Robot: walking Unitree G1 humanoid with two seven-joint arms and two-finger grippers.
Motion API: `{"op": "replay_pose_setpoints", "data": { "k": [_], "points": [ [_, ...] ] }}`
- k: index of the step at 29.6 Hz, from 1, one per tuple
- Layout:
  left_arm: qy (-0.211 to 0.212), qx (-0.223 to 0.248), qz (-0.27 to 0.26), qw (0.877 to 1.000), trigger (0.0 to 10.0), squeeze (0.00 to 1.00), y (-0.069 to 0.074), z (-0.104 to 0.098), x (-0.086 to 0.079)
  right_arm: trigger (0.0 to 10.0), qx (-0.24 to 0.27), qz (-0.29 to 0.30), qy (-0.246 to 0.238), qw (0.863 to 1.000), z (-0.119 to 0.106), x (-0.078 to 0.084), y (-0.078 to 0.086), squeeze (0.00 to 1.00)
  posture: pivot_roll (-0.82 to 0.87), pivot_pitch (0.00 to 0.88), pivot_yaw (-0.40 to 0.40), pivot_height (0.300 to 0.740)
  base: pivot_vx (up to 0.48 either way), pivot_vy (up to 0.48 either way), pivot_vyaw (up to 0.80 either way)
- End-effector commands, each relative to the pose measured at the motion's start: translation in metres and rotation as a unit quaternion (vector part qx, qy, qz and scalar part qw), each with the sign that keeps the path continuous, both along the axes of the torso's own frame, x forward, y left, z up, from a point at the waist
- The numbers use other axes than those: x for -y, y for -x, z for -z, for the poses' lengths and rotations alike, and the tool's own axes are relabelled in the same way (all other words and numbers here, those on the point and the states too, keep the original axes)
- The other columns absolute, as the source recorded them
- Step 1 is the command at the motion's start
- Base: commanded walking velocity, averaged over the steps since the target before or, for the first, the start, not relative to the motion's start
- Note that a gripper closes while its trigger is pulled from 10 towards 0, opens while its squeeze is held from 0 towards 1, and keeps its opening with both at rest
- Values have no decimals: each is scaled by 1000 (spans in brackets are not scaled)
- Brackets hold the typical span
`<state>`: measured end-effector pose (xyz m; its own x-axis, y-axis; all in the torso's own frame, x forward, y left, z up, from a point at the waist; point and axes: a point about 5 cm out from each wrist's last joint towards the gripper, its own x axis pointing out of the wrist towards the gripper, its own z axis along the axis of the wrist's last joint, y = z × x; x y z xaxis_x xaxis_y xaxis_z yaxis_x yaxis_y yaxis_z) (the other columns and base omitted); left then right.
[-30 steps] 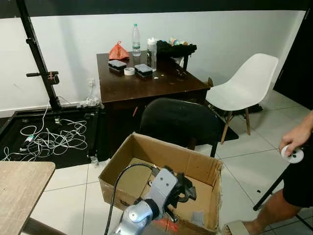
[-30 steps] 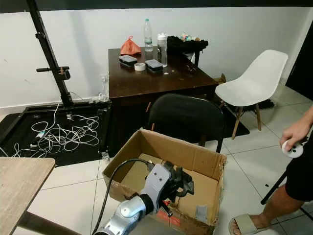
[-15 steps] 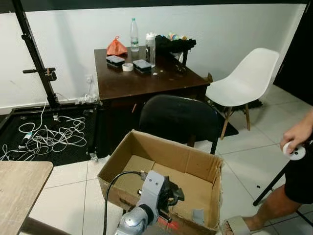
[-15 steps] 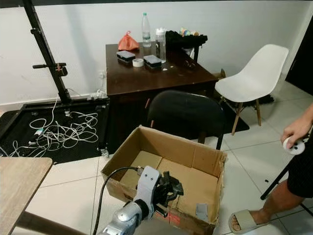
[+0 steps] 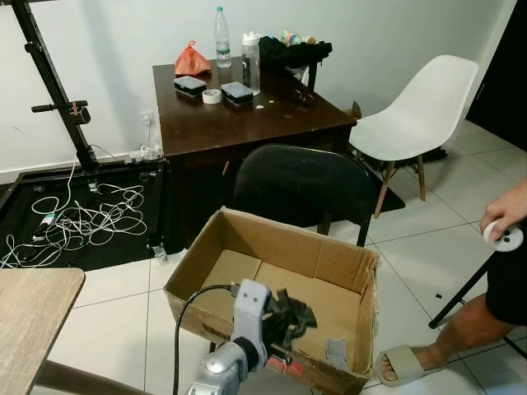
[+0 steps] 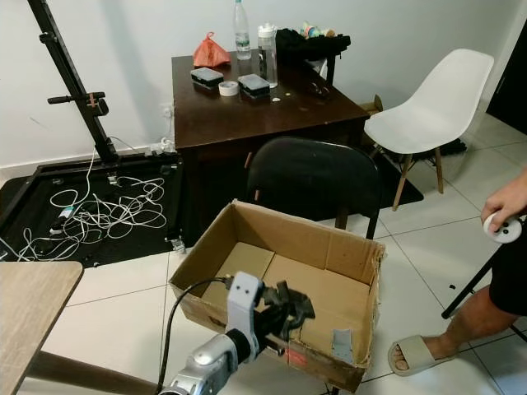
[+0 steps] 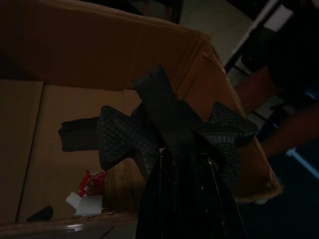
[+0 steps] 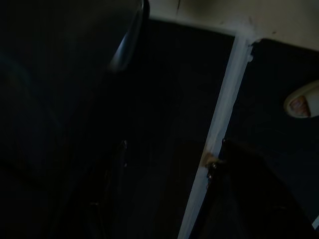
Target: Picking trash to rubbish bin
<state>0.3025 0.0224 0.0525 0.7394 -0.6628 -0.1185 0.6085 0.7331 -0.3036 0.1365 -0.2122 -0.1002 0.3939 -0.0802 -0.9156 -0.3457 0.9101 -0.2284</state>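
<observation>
An open cardboard box (image 5: pixel 272 232) stands on the seat of a black chair just in front of me. My left gripper (image 5: pixel 290 318) hovers over the box's near wall, shut on a crumpled black quilted piece of trash (image 7: pixel 149 130). On the box floor lie a red and white wrapper (image 7: pixel 88 195) and a dark scrap (image 7: pixel 75 135). The right wrist view is very dark; my right gripper (image 8: pixel 172 164) hangs open over the floor tiles, a pale grout line showing between its fingers.
The black chair's back stands right behind the box, then a dark desk (image 5: pixel 247 123) with bottles and small items. A white chair (image 5: pixel 416 123) is at the right. A person (image 5: pixel 504 237) holding a white controller stands at the right. Cables (image 5: pixel 78 222) lie at the left.
The camera has tilted, so the whole scene shifted. My left gripper still holds the black piece and has drawn back slightly toward the box's near wall.
</observation>
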Motion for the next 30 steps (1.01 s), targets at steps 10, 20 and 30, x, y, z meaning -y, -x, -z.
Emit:
{"op": "replay_pose_setpoints", "data": {
  "k": [10,20,30],
  "points": [
    [182,11,17,983,10000,0,-6,-73,84,10000,-20,8,-15,1000,7,-7,19,0,-219,255,105,740,0,0,0],
    [248,16,82,965,10000,1000,4,-94,103,10000,-19,13,-13,1000,7,-5,19,0,-223,257,107,740,0,0,0],
    [255,7,90,963,10000,1000,7,-92,103,10000,-14,12,-12,1000,5,-3,14,0,-228,245,102,740,0,0,0]
  ]
}}
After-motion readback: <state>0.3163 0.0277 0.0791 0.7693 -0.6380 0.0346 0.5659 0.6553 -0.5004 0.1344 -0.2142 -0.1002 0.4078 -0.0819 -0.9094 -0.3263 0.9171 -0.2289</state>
